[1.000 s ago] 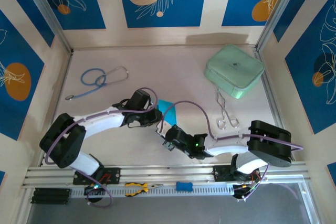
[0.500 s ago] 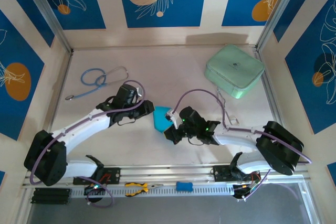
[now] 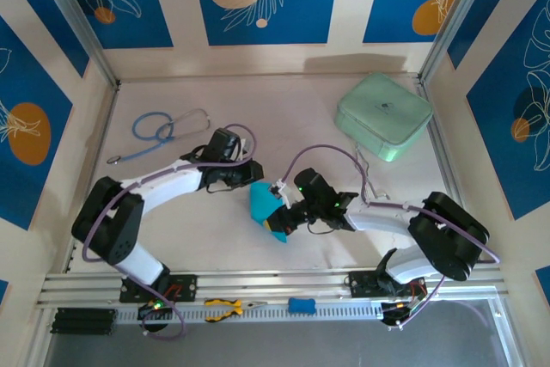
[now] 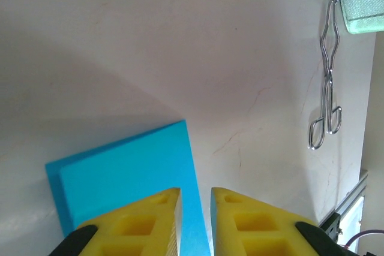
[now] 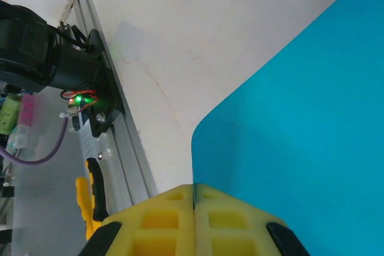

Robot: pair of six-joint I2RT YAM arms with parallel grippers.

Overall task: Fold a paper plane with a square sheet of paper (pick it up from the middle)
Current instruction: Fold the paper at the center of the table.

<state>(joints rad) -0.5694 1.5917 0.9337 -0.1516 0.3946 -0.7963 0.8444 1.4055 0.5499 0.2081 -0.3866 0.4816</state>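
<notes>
Pinching the folded paper (image 3: 262,202) near the middle of the table (image 3: 309,126), right gripper (image 5: 194,191) clamped on its edge — sheet curling up, left gripper (image 4: 195,196) over it, jaws a narrow slit apart.

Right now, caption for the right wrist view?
Right gripper pinching the cyan paper, table and near rail beyond.

Enclosure floor: a pale off-white table (image 3: 284,109), marked with faint cracks and scuffs. Behind the table, a cream back wall (image 3: 345,6) is set with blue panels (image 3: 262,15) printed with white leaves and orange discs. Like walls are noted at the table's left (image 3: 34,126) and right (image 3: 516,109). Aluminium posts (image 3: 76,19) are fixed at its far corners, and an aluminium rail (image 3: 284,279) along its near edge. Light is even, and soft shadows are cast.
</notes>
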